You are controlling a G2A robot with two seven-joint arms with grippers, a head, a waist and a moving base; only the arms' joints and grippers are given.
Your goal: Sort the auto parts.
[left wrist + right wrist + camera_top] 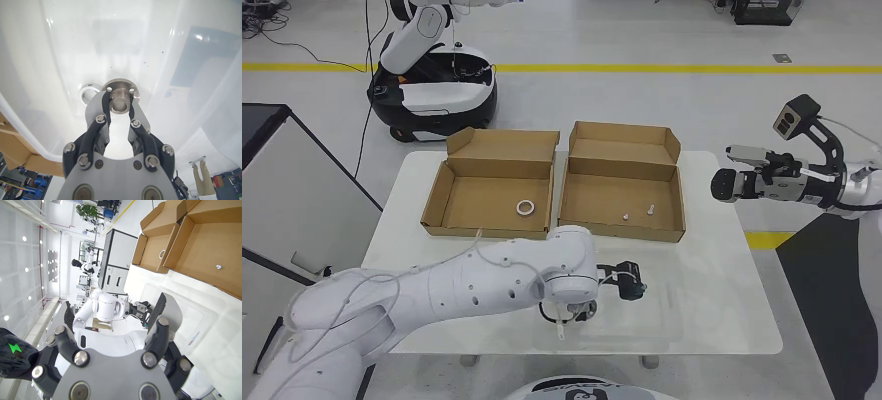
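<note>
Lifted off the floor of a clear tub [56,56], a metal part [121,89] is held tight by the left gripper [119,100]. The part is made of a short tube with a round flat plate at one end, and small holes can be seen in the plate. The tube is squeezed between the two black pads [106,106], one on each side. A shiny silver ring [88,92] is seen just beside the plate, on the floor of the tub. It cannot be told if the two are touching.

The tub is set at the front of a white table [712,210]. Two brown boxes are placed side by side at the back of the table, with their lids open. In the left box [472,200] a white ring [526,208] is found. In the right box [592,200] two small pieces are seen, a bolt [650,209] and a tiny pale bit [623,215], near each other.

The right gripper [115,302] is held by the right edge of the table, well apart from the tub. Its fingers are spread wide and nothing is held between them.
</note>
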